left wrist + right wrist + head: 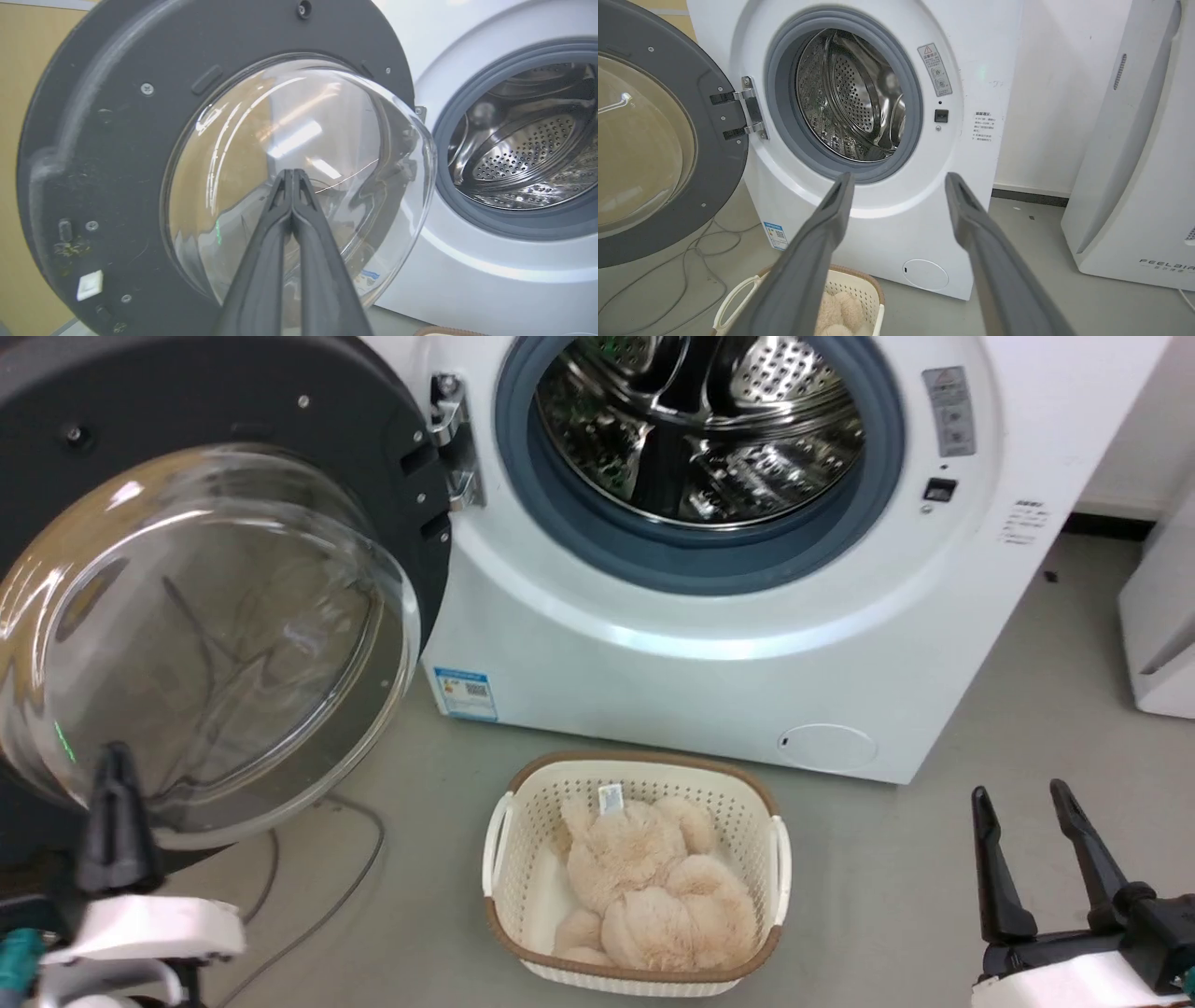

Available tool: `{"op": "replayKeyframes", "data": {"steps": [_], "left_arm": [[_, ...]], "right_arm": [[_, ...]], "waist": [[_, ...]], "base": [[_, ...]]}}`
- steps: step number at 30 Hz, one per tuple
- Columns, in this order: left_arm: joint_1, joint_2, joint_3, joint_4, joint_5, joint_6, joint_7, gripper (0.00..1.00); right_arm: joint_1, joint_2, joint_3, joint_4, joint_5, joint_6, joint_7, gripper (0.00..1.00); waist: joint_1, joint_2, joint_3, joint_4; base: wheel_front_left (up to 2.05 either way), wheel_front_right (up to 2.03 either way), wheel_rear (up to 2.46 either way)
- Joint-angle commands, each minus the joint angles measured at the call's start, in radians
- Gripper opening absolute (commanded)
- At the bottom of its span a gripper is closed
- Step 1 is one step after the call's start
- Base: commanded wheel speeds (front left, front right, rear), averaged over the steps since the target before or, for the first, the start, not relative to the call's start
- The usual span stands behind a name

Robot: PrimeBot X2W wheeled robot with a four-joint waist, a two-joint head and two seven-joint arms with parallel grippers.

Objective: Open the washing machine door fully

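The washing machine door [215, 439] is swung wide to the left on its metal hinge [453, 439], its clear glass bowl [196, 635] bulging toward me. The steel drum [695, 420] stands exposed. My left gripper [114, 756] is shut and empty at the lower left, its tip in front of the bowl's lower edge. In the left wrist view the door [107, 116] shows behind the closed left gripper [293, 173], which points at the glass. My right gripper [1019, 791] is open at the lower right, away from the door [714, 154]. In its wrist view the right gripper [899, 179] holds nothing.
A white laundry basket [523, 821] with a beige plush toy [653, 896] sits on the floor before the washer. Cables [345, 887] trail under the door. A small round white flap [826, 745] is low on the washer. A white appliance [1134, 163] stands to the right.
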Motion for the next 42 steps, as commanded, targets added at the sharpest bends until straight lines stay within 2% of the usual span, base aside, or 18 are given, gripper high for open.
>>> {"op": "replayKeyframes", "data": {"steps": [1,5,6,7,18,27,34,35,42], "left_arm": [[0.010,-0.003,-0.005,-0.007,0.004,-0.006,-0.001,0.00],[0.037,-0.028,-0.053,-0.028,-0.003,-0.032,-0.001,0.00],[0.046,-0.036,-0.064,-0.035,-0.006,-0.035,-0.001,0.13],[0.059,-0.041,-0.078,-0.036,-0.007,-0.039,-0.001,1.00],[0.126,-0.067,-0.161,-0.046,-0.034,-0.062,-0.001,1.00],[0.148,-0.076,-0.175,-0.035,-0.036,-0.066,-0.001,1.00],[0.162,-0.079,-0.192,-0.017,-0.023,-0.069,-0.001,1.00],[0.150,-0.080,-0.193,-0.018,-0.024,-0.064,0.000,0.00],[0.148,-0.081,-0.200,-0.021,-0.020,-0.058,0.008,0.00]], "right_arm": [[0.011,0.002,0.000,-0.005,0.006,0.001,-0.004,1.00],[0.023,0.002,0.007,-0.006,0.010,0.001,-0.004,1.00],[0.027,0.002,0.007,-0.006,0.011,0.001,-0.004,1.00],[0.030,0.002,0.010,-0.005,0.013,0.001,-0.004,1.00],[0.059,0.002,0.022,-0.015,0.023,0.001,-0.004,1.00],[0.077,0.002,0.037,-0.024,0.029,0.001,-0.004,1.00],[0.084,0.002,0.037,-0.026,0.020,0.001,-0.004,1.00],[0.076,0.000,0.037,-0.022,0.022,0.000,0.000,0.00],[0.072,0.000,0.039,-0.022,0.019,0.000,0.008,0.00]], "waist": [[0.0001,0.0000,-0.009,-0.009],[0.0001,0.0000,-0.029,-0.035],[0.0001,0.0000,-0.034,-0.042],[0.0001,0.0000,-0.039,-0.050],[0.0001,0.0000,-0.066,-0.134],[0.0001,0.0000,-0.077,-0.195],[0.0001,0.0000,-0.083,-0.218],[0.0001,0.0000,-0.083,-0.218],[0.0001,0.0000,-0.083,-0.218]], "base": [[0.00,0.00,0.00],[0.00,0.00,0.00],[0.00,0.00,0.00],[0.00,0.00,0.00],[0.00,0.00,0.00],[0.00,0.00,0.00],[0.00,0.00,0.00],[0.00,0.00,0.00],[0.00,0.00,0.00]]}}
